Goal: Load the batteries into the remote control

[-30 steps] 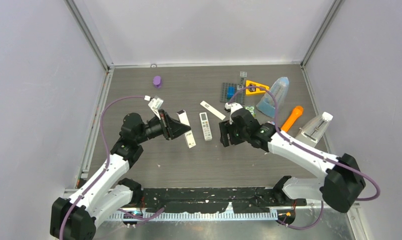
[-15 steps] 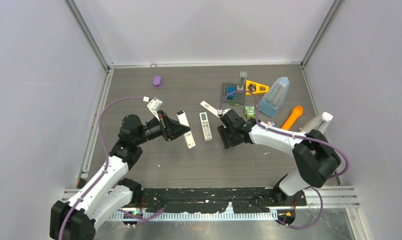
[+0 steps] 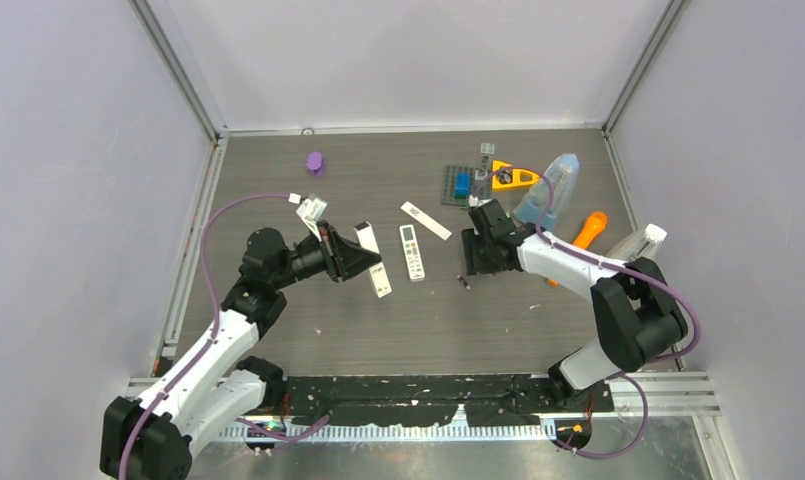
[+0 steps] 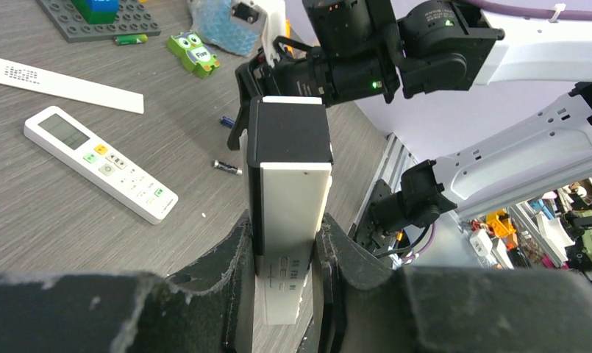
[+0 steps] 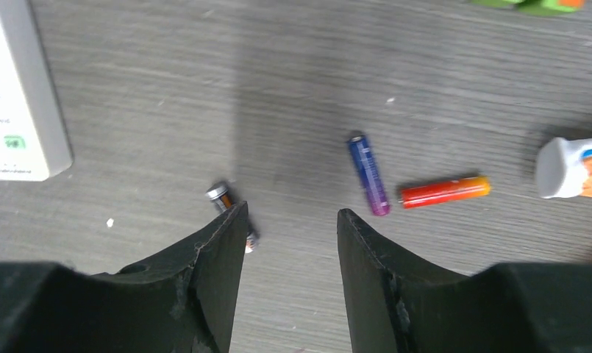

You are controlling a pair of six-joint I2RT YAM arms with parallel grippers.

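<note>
Currently right end effector hangs open near blue battery, judged light, rigid, roll-prone: grasp mid-body; left end effector clamps remote

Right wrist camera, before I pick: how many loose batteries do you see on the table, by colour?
Blackish battery: 1, partly hidden behind a finger of the right claw
Blue battery: 1
Red-orange battery: 1
Total: 3
</note>
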